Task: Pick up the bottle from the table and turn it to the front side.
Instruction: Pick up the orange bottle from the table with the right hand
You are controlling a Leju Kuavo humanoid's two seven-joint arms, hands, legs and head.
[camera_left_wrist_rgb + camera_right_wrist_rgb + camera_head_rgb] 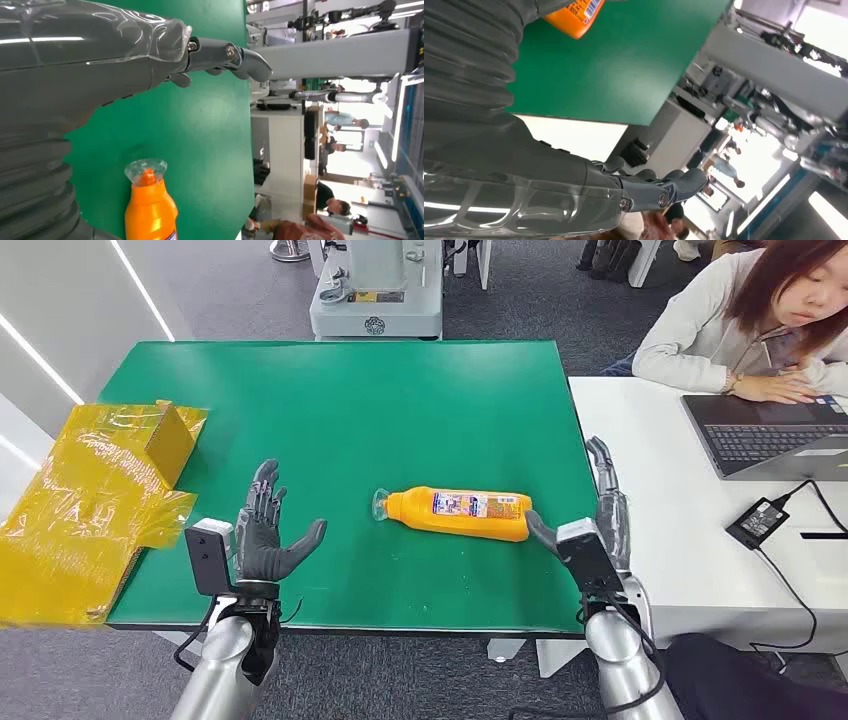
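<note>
An orange bottle [462,512] lies on its side in the middle of the green table [340,410], its clear cap pointing left and its label facing up. My left hand [268,532] hovers open over the table to the left of the cap, fingers spread, apart from the bottle. My right hand [600,512] stands open at the table's right edge, its thumb close to the bottle's base; I cannot tell if it touches. The left wrist view has the bottle [149,206] cap-first beside my left hand [100,60]. The bottle's base [574,17] sits by my right hand [549,190].
Crumpled yellow plastic with a yellow box [95,495] covers the table's left edge. A white desk [690,540] adjoins on the right, with a laptop [775,435] and a power adapter [760,522]. A person [750,320] leans on that desk. A grey machine [375,290] stands behind the table.
</note>
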